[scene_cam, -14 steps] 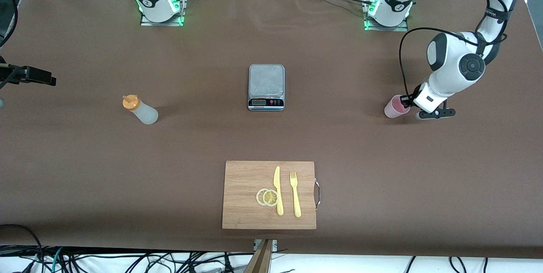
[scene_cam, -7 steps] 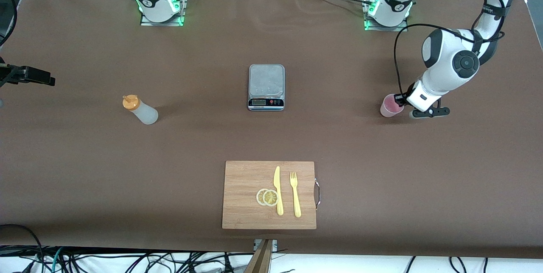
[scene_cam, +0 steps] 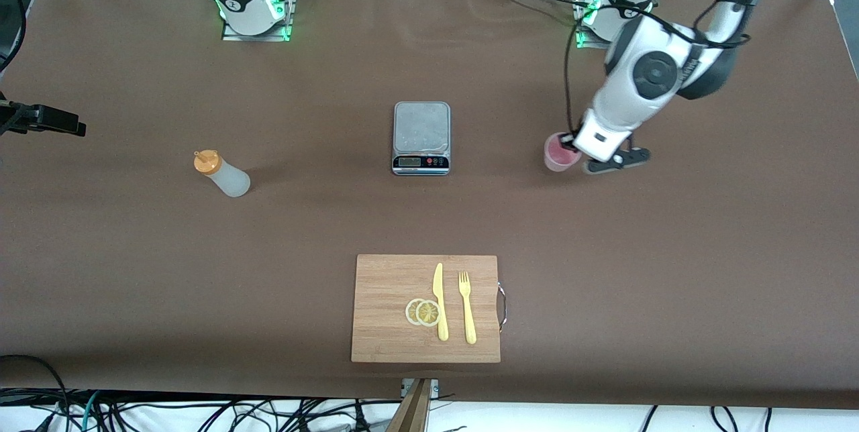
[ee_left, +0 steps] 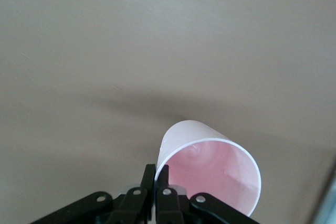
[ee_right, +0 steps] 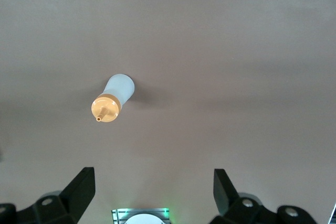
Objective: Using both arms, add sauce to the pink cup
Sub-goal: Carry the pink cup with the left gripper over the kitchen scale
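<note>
left gripper [ee_left: 156, 182]: we see its fingers pinched together on the rim of the pink cup [scene_cam: 559, 152], one finger inside the wall and one outside. In the front view the gripper and cup are over bare table between the scale and the left arm's end.
pink cup: upright or close to it, mouth open to the wrist camera, inside looks empty [ee_left: 210, 174]. We can't tell whether its base touches the table.
right gripper [ee_right: 152, 192]: fingers spread wide, nothing between them. It hangs over the table at the right arm's end, looking down on the sauce [ee_right: 111, 101]. In the front view only a black part of it shows at the frame edge [scene_cam: 47, 120].
sauce: bottle stands upright on the table [scene_cam: 221, 174], orange cap and nozzle on top, toward the right arm's end, well apart from the scale. Untouched.
scale [scene_cam: 421, 137]: mid-table, platform bare.
cutting board [scene_cam: 382, 284]: nearer the front camera than the scale. We see two lemon slices [scene_cam: 423, 312], a yellow knife [scene_cam: 439, 301] and a yellow fork [scene_cam: 467, 308] lying on it.
</note>
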`<state>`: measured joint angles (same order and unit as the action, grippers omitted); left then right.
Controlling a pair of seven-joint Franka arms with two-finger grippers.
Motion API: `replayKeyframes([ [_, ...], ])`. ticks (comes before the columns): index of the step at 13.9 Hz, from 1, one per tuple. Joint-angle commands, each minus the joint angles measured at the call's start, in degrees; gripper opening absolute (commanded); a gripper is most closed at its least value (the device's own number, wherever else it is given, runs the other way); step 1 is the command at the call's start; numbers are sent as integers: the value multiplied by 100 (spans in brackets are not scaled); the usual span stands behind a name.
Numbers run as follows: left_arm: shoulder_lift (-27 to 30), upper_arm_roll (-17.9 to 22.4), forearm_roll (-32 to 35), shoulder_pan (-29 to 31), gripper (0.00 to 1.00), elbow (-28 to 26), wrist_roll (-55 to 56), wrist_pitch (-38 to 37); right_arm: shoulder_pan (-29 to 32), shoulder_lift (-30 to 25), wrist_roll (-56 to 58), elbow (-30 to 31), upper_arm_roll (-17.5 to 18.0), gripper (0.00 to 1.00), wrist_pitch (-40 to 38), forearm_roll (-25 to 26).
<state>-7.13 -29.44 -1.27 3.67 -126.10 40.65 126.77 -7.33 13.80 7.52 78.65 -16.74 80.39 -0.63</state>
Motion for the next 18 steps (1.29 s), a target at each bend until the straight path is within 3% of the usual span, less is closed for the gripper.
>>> replayKeyframes([
  [1, -578, -657, 31, -76, 0, 559, 986, -127, 39, 9, 101, -78, -13, 100, -23, 1],
  [3, -859, -765, 31, -557, 0, 849, 1618, -100, 48, 9, 101, -78, -13, 100, -14, -7],
  [6, -1684, -721, 101, -1463, 0, 1717, 2690, -91, 48, 9, 101, -78, -13, 100, -23, -7],
  [9, -2274, -686, 538, -2027, 0, 2307, 3455, -83, 48, 9, 101, -78, -13, 100, -23, -7],
  [11, -2486, -686, 934, -2160, 0, 2458, 3774, -74, 48, 9, 101, -78, -13, 100, -14, -7],
  [18, -2689, -642, 1024, -2178, 0, 2564, 3784, 92, 48, 9, 92, -87, -4, 100, 3, 1],
])
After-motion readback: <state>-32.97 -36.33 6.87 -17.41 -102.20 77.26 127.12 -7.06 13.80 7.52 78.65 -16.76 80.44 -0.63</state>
